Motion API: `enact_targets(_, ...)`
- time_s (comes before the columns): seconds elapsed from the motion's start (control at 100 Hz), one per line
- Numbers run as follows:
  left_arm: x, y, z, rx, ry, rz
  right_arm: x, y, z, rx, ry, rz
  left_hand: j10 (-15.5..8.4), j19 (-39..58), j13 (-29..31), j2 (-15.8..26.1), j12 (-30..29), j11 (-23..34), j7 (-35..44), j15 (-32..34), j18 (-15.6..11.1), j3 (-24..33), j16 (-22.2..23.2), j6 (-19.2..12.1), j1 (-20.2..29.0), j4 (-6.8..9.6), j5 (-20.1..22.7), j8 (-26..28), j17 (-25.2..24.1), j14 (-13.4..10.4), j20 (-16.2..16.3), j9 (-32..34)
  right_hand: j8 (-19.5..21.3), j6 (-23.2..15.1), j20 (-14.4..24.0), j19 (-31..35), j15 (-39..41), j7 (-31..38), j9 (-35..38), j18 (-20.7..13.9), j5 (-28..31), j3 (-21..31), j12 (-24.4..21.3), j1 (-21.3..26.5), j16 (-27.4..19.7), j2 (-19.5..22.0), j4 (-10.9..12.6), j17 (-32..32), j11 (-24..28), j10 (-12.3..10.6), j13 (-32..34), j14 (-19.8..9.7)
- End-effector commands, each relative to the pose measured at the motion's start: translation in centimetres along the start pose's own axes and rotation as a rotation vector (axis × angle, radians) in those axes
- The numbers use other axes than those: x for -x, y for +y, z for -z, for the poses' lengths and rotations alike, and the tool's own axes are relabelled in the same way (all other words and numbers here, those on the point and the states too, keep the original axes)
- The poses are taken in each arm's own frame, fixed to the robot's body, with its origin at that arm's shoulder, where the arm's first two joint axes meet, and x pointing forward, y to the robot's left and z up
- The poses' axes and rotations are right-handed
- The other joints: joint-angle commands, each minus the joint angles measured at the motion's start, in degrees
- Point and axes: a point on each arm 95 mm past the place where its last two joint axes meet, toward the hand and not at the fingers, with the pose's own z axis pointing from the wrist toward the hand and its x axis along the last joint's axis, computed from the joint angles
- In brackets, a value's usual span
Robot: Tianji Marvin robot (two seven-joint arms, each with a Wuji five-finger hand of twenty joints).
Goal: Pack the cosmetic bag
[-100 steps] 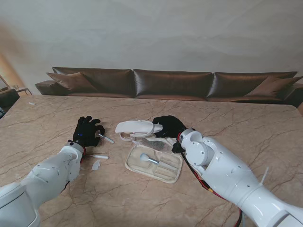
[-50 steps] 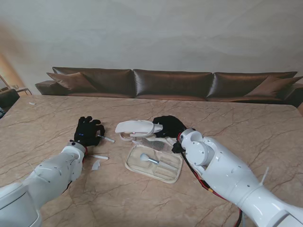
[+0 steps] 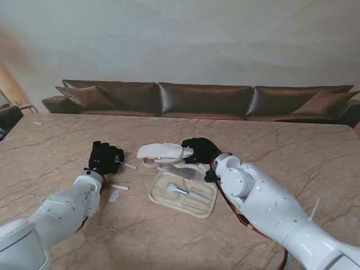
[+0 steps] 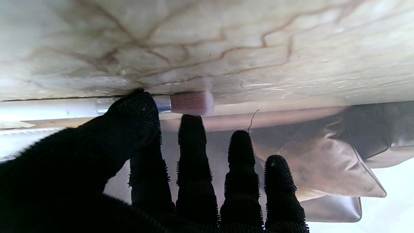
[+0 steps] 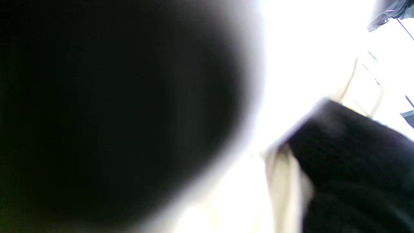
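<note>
Left hand (image 4: 136, 168) thumb pressing makeup brush (image 4: 190, 103), wrist view only, right hand (image 3: 199, 151) grip unclear

Cosmetics bag (image 3: 183, 194) lies open near table (image 3: 292, 140) centre, a brush (image 3: 185, 190) inside it. Bag lid (image 3: 163, 151) stands at its far edge. Right hand (image 3: 199, 151) is at the lid's right end. Left of the bag: left hand (image 3: 104, 158) over a makeup brush (image 3: 126, 165). Nearer to me, a small tube (image 3: 119, 186) and a small piece (image 3: 114, 196). Sofa (image 3: 202, 100) sits beyond the far table edge.
</note>
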Motion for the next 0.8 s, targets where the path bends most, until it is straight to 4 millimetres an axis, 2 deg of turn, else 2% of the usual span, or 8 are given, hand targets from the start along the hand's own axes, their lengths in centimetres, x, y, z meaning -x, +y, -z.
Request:
enact_targets(0.0,-0.35,2.08,1.59,0.070,0.000,0.000,-0.59,-1.29,0.05,-0.024,0.011,-0.018,-1.7,2.5,3.0,-3.2,3.6,0.4,6.4,0.9,1.2,-0.7,1.5,-1.2,2.4,-1.60,5.6,2.9,-0.8,0.0,-0.9,3.4,-0.3,-8.1,-0.4,2.4,2.5,5.0,3.2,0.1,2.1,3.2,0.4,4.0,-0.2,3.2,0.6,2.3,1.2,-2.4,4.6,-1.4)
enact_targets(0.06,-0.35,2.23,1.71,0.075,-0.001,-0.002,-0.65,-1.33,0.03,-0.024,0.013,-0.019,-2.2,3.9,5.2,-5.6,5.1,0.1,5.9,1.5,1.6,-1.0,2.1,-0.6,1.4,-2.63,4.3,2.8,-0.9,0.0,-0.7,5.2,-0.2,-8.1,-0.4,2.5,2.5,5.1,3.2,0.1,2.3,3.2,0.4,4.0,-0.2,3.2,0.6,2.3,1.2,-2.4,4.7,-1.4)
enact_targets(0.18,-0.41,2.49,1.97,0.080,-0.001,0.000,-0.73,-1.35,-0.01,-0.021,0.015,-0.020,-2.1,4.7,6.4,-5.5,8.8,-0.4,1.4,1.6,1.1,-0.8,3.3,1.3,1.6,-2.66,3.2,0.7,-0.9,0.3,-1.2,7.1,-0.3,-8.2,-0.5,2.5,2.6,5.0,3.2,0.1,2.2,3.3,0.4,4.0,-0.2,3.2,0.6,2.3,1.2,-2.4,4.7,-1.4)
enact_targets(0.33,-0.43,2.43,2.13,0.059,0.000,-0.006,-0.72,-1.33,0.00,-0.023,0.016,-0.020,-3.2,7.4,9.6,-1.6,17.7,-8.6,3.5,3.0,0.5,-1.0,4.9,-1.5,1.4,-1.73,9.6,-1.8,-0.1,0.1,-1.4,17.0,-0.3,-8.1,-0.5,2.5,2.6,5.0,3.2,0.1,2.3,3.3,0.4,4.0,-0.2,3.2,0.6,2.3,1.3,-2.4,4.7,-1.4)
enact_targets(0.39,-0.40,2.40,2.17,0.053,0.004,-0.011,-0.72,-1.33,0.01,-0.023,0.016,-0.019,-3.7,8.1,9.8,-0.5,18.6,-10.1,5.7,3.3,0.1,-0.7,5.2,-2.4,1.5,-0.85,7.4,1.0,0.2,-0.5,-1.3,16.9,-0.3,-8.2,-0.5,2.5,2.6,5.0,3.2,0.1,2.2,3.3,0.4,3.9,-0.2,3.2,0.5,2.4,1.3,-2.4,4.7,-1.4)
enact_targets(0.49,-0.37,2.31,2.23,0.043,0.016,-0.020,-0.72,-1.34,0.01,-0.024,0.015,-0.020,-3.4,9.6,11.9,-0.1,15.6,-12.7,4.6,3.7,-0.5,0.5,5.1,-3.6,1.9,-0.84,4.3,12.1,1.5,-1.6,-1.3,19.7,-0.3,-8.2,-0.5,2.6,2.6,5.0,3.2,0.1,2.3,3.3,0.4,4.0,-0.3,3.2,0.5,2.4,1.3,-2.4,4.6,-1.4)
enact_targets(0.59,-0.40,2.17,2.26,0.027,0.026,-0.029,-0.74,-1.39,0.01,-0.025,0.015,-0.021,-2.5,11.1,14.9,-0.2,13.7,-12.8,3.9,4.8,-0.5,1.0,5.4,-3.7,2.4,-0.79,4.1,15.8,3.5,-2.3,-0.9,23.3,-0.3,-8.1,-0.5,2.6,2.6,5.0,3.2,0.1,2.3,3.3,0.4,4.0,-0.2,3.2,0.5,2.4,1.3,-2.4,4.7,-1.3)
enact_targets(0.79,-0.53,1.98,2.26,0.006,0.035,-0.022,-0.77,-1.41,0.02,-0.023,0.017,-0.022,-1.8,11.8,16.0,0.6,19.9,-8.7,3.6,7.1,-0.9,0.8,8.5,-3.9,4.0,-1.18,2.6,22.6,4.4,-2.2,-1.4,22.6,-0.2,-8.2,-0.5,2.7,2.6,5.0,3.3,0.0,2.3,3.3,0.3,4.0,-0.3,3.2,0.5,2.5,1.2,-2.4,4.7,-1.4)
